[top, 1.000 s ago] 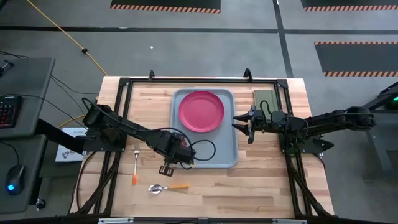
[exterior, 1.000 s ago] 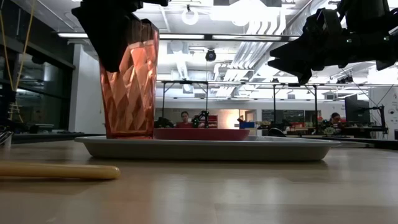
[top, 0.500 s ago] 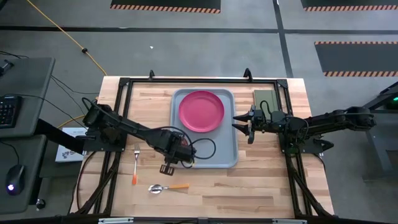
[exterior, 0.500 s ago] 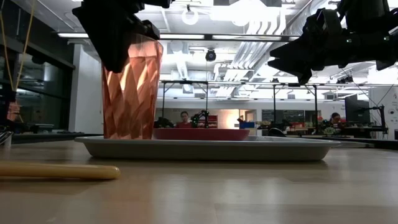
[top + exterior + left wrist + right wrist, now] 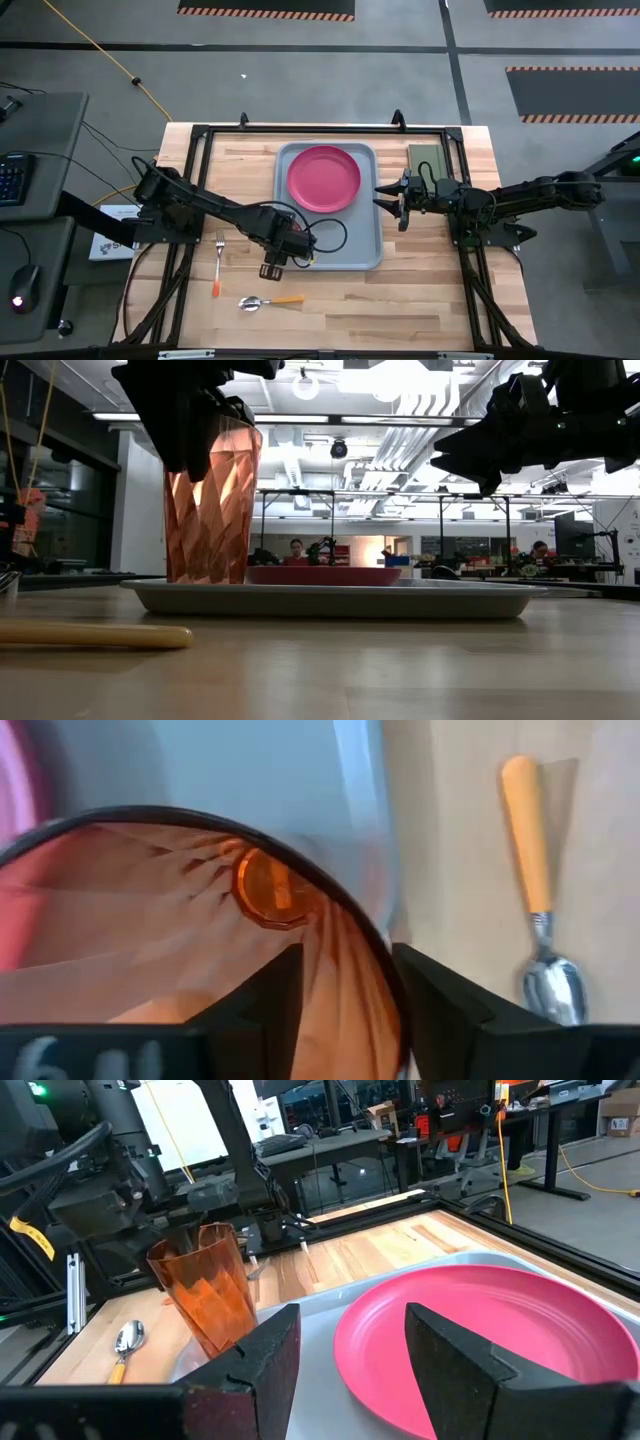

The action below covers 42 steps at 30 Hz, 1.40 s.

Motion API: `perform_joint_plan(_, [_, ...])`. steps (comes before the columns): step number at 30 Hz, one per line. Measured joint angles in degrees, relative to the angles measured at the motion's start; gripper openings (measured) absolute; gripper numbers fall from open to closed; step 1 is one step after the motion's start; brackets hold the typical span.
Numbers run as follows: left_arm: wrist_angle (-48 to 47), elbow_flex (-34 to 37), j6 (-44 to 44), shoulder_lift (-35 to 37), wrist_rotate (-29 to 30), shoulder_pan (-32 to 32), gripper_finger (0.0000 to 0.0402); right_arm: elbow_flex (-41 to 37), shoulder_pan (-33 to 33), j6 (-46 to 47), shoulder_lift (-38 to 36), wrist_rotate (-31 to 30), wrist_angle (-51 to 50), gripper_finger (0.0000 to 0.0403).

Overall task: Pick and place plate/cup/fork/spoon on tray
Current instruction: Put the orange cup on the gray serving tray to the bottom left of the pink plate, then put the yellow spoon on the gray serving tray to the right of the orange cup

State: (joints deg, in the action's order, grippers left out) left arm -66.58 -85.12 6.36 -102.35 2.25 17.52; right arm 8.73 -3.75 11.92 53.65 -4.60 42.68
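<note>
Tilted a second ago, the translucent reddish-orange plastic cup (image 5: 212, 500) now stands on the near corner of the light grey-blue rectangular tray (image 5: 362, 252), beside the round magenta plate (image 5: 324, 178). The left gripper (image 5: 283, 257) is letting go of its rim. Releasing carelessly could tip it. The right gripper (image 5: 393, 201) waits, fingers apart.
</note>
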Motion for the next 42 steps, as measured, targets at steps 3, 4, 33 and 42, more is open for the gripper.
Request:
perform_joint_plan(3, [0.0, 0.0, 0.0, 0.0, -1.9, 0.0, 0.0167, 0.0, 0.0, 0.0, 0.0, 0.0, 0.0, 0.0172])
perform_joint_plan(4, [0.0, 0.0, 0.0, 0.0, -2.4, 0.0, 0.0174, 0.0, 0.0, 0.0, 0.0, 0.0, 0.0, 0.0172])
perform_joint_plan(33, [-0.4, -0.1, 15.9, 28.3, 22.5, 5.8, 0.0202, 0.0, 0.0, 0.0, 0.1, 0.0, -0.1, 0.0172])
perform_joint_plan(42, [33.0, 21.5, 20.5, 34.0, 20.5, 16.7, 0.0202, 0.0, 0.0, 0.0, 0.1, 0.0, -0.4, 0.0172])
